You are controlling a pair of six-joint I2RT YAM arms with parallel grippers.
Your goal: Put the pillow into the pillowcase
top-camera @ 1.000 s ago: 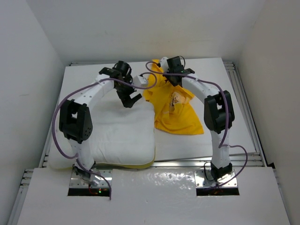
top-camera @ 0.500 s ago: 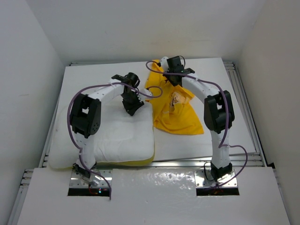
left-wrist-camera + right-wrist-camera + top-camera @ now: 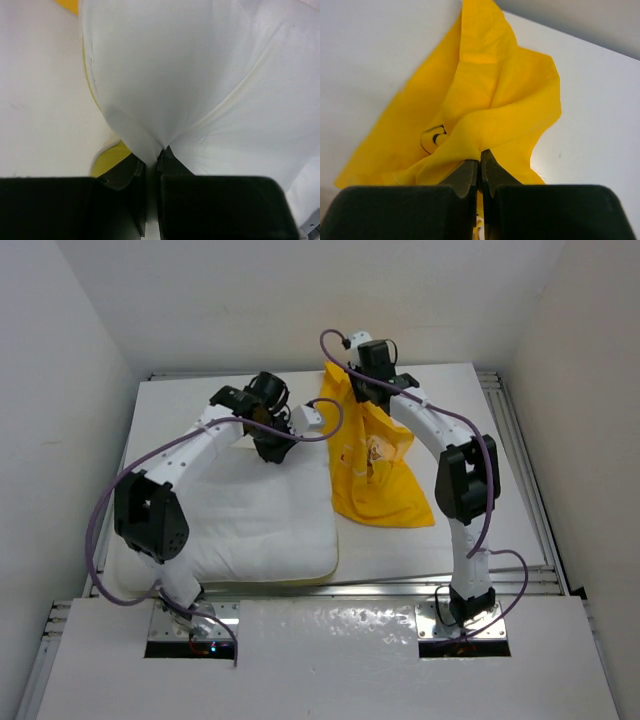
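White tabletop (image 3: 490, 440), boxed by pale walls, is shared by both items. Pillow (image 3: 260, 525) (plain white, puffy, rectangular) is laid on the left half. Its far edge is pinched by left gripper (image 3: 152, 159), jaws closed on a fold. Pillowcase (image 3: 378, 480) (thin, wrinkly yellow fabric w/ cartoon print) is held up at its far end by right gripper (image 3: 481, 160), clamped on a bunch. Grasping is judged done, insertion not begun. Next, the case mouth must be found & opened.

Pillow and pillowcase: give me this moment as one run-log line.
left gripper: shut on pillow far edge | right gripper: shut on pillowcase | pillow: not in pillowcase, beside it on table
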